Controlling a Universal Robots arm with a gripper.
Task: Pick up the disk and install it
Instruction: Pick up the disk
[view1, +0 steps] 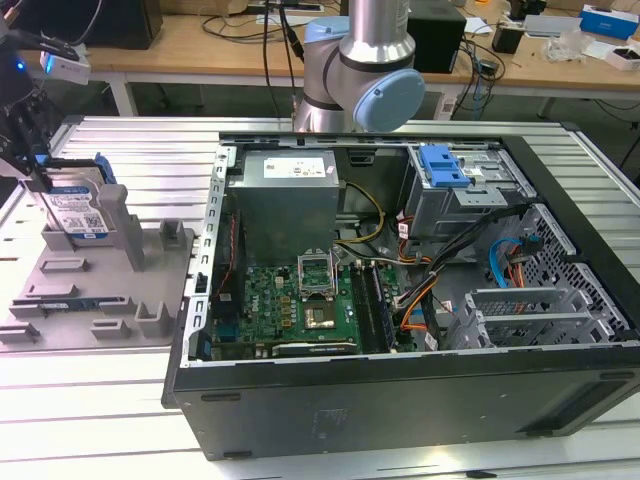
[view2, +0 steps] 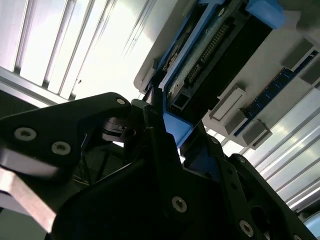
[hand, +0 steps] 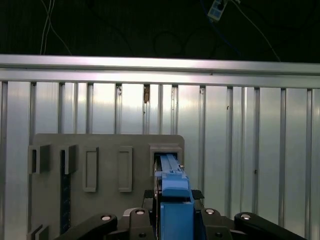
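The disk (view1: 80, 212), silver with a white-and-blue label and a blue bracket, stands on edge in a slot of the grey holder (view1: 100, 300) at the exterior view's left. My gripper (view1: 36, 168) comes down on its upper edge from above and is shut on it. In the first wrist view the blue bracket (hand: 172, 192) runs between two black fingers (hand: 149, 196). The second wrist view shows the disk's connector end (view2: 212, 55), with my gripper (view2: 182, 137) clamped on the blue frame. The disk's lower part is hidden in the holder.
An open computer case (view1: 400, 420) lies at the exterior view's middle and right, with a motherboard (view1: 290, 300), a grey power supply (view1: 285, 195) and a drive cage with a blue latch (view1: 445, 165). The arm's base (view1: 355, 70) rises behind the case. Ribbed aluminium table (view1: 90, 400) surrounds everything.
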